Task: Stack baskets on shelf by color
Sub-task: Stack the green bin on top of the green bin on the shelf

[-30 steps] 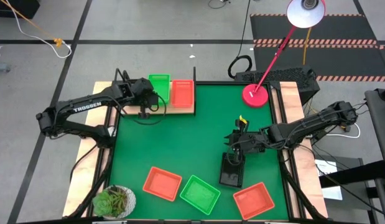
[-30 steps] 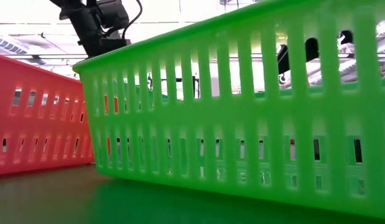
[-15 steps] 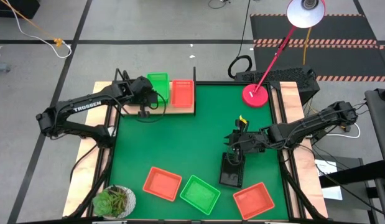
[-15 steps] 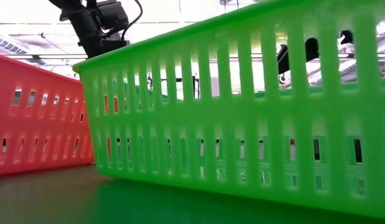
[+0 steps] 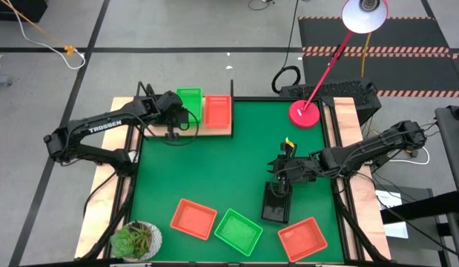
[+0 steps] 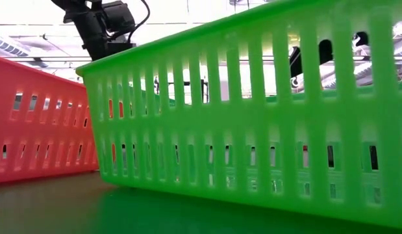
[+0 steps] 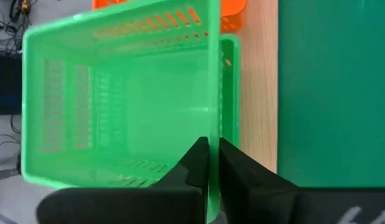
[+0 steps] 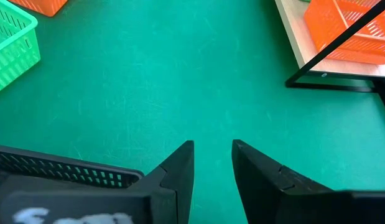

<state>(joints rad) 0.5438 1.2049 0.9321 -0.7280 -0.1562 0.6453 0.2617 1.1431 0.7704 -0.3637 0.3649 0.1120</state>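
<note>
While the left gripper [image 7: 209, 163] pinches one wall of a green basket [image 7: 124, 99] between its closed fingers, that basket sits over another green one on the light-wood shelf [image 5: 222, 130] at the far left corner of the green mat [image 5: 229, 170], just beside a red-orange basket [image 5: 217, 110] on the same board. Near the front edge lie three loose baskets in a row: a red-orange one [image 5: 193, 218], a green one [image 5: 239, 231] and another red-orange one [image 5: 302, 239], with a potted plant [image 5: 136, 240] off the mat's left front corner. Farther right, the right gripper [image 8: 213, 163] hangs above a black basket [image 5: 276, 203], its jaws parted and holding nothing. A red lamp base [image 5: 305, 113] stands at the far right corner.
</note>
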